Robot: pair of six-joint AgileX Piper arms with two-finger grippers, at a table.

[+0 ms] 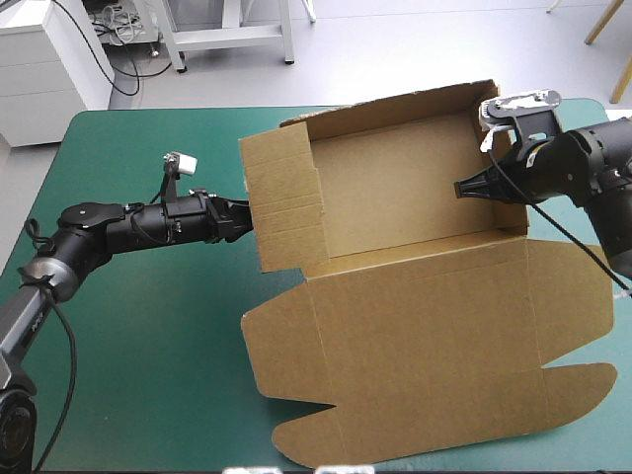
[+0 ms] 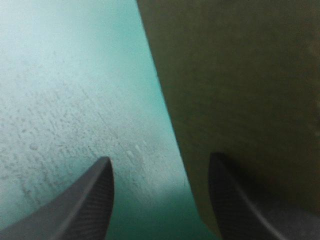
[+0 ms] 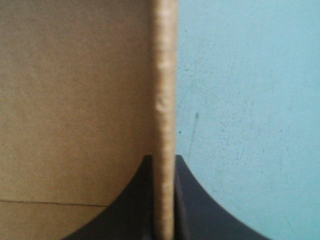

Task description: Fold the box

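The brown box (image 1: 395,193) is held up above the table's middle as an open tray with its walls up. My left gripper (image 1: 245,219) is at the outside of the box's left wall (image 1: 281,202). In the left wrist view the gripper (image 2: 160,172) is open, with the wall's (image 2: 240,90) edge between its fingers. My right gripper (image 1: 462,188) reaches over the right wall. In the right wrist view that gripper (image 3: 164,167) is shut on the board's raw edge (image 3: 164,75).
The box's wide lid (image 1: 425,346) with rounded flaps hangs over the teal-green cover (image 1: 148,346), reaching the table's near edge. Bare cover stretches to the left of the box, under and in front of my left arm.
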